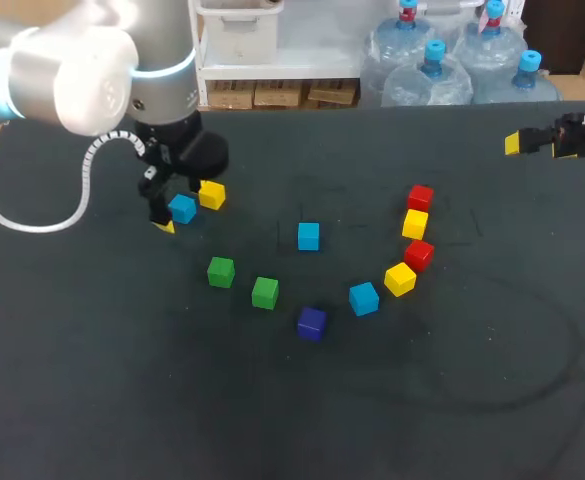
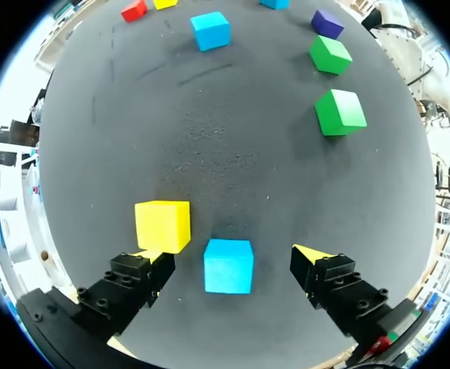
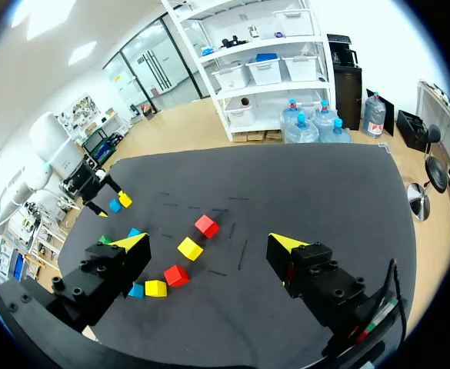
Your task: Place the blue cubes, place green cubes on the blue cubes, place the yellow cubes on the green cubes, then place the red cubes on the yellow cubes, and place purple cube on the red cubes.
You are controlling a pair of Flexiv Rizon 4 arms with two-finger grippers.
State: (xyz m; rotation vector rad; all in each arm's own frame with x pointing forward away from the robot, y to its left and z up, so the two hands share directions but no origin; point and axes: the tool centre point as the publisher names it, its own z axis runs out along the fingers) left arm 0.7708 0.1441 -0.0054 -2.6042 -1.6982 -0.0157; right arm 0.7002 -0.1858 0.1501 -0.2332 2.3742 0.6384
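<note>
No text, label or number can be read here. The small coloured cubes (image 2: 228, 265) show plain faces. The dark grey table top (image 1: 272, 420) seems to carry only faint strokes, not letters.

Blue cube (image 2: 228, 265) sits between the spread left jaws, a gap on each side. Yellow cube (image 2: 163, 225) just beside it, crowding one jaw. Past the blue cube, bare desk (image 2: 225, 146) runs to the nearest green cube (image 2: 340, 111).

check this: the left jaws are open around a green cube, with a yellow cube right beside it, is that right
Not quite: the open left jaws stand around a blue cube, not a green one, as the left wrist view shows. The yellow cube is right beside it, as you said.
</note>
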